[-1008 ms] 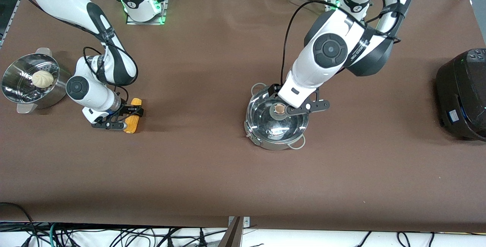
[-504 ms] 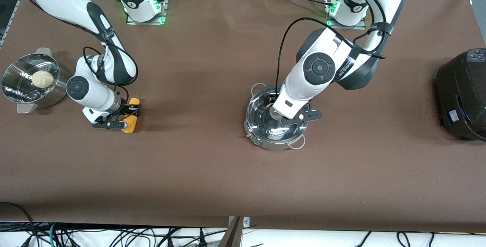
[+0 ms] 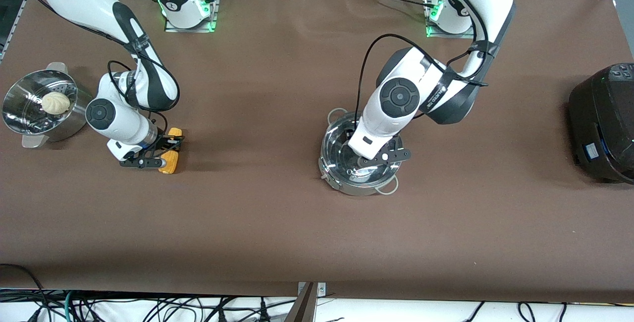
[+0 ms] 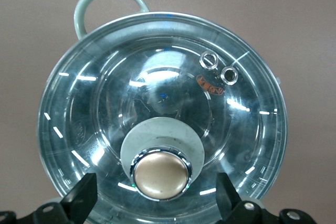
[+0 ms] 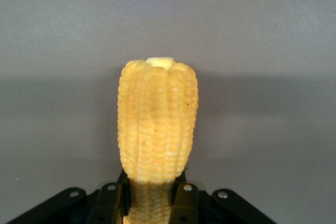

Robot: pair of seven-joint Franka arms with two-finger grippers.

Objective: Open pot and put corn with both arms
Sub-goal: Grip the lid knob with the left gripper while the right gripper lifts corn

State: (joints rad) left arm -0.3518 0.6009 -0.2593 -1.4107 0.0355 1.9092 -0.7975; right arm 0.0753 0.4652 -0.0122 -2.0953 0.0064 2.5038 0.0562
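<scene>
The steel pot (image 3: 354,186) stands mid-table with its glass lid (image 3: 335,152) on. My left gripper (image 3: 370,156) is low over the lid and hides the knob in the front view. In the left wrist view the lid (image 4: 157,72) fills the frame, and my left gripper (image 4: 155,203) is open, with a finger on each side of the bronze knob (image 4: 160,175), apart from it. My right gripper (image 3: 161,152) is shut on the corn (image 3: 170,162) at table level, toward the right arm's end. In the right wrist view the corn (image 5: 157,124) sticks out from between the right gripper's (image 5: 147,203) closed fingers.
A steel steamer basket (image 3: 24,123) holding a white bun (image 3: 55,102) stands at the right arm's end of the table. A large black cooker (image 3: 604,121) stands at the left arm's end. Brown table lies between corn and pot.
My left gripper has come down over the lid and now hides the knob in the front view. My right gripper's fingers have drawn in on the corn, which shifted slightly.
</scene>
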